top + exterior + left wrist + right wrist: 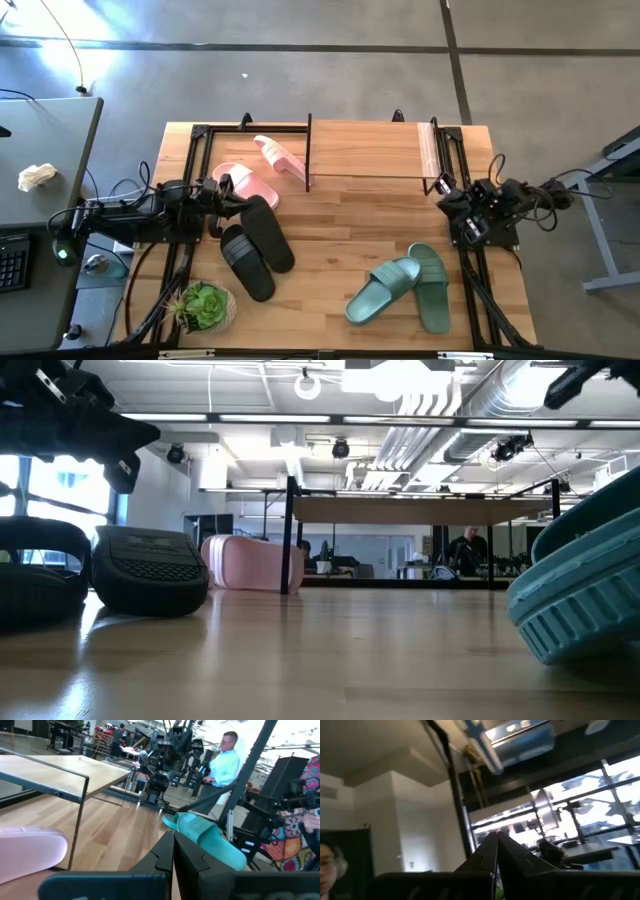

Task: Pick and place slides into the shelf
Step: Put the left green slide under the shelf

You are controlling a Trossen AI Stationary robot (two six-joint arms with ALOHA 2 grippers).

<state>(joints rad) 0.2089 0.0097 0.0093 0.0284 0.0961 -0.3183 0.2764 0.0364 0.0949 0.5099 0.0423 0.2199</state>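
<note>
The shelf [370, 148] stands at the table's far middle, its plank top bare. One pink slide [252, 186] lies flat left of it. The other pink slide [280, 156] sits tipped on its side by the shelf's left legs, also seen in the low view [250, 563]. The black pair [256, 245] lies near the left, the green pair [400, 285] near the right. My left gripper [228, 192] is shut and hovers beside the flat pink slide [30, 851], above the black pair. My right gripper [444, 187] is shut at the table's right side, by the shelf's right end.
A potted plant [205, 306] stands at the near left corner. Black frame rails [185, 180] run along both table sides. Bare wood lies between the black and green pairs. A person [226, 762] stands in the room beyond the table.
</note>
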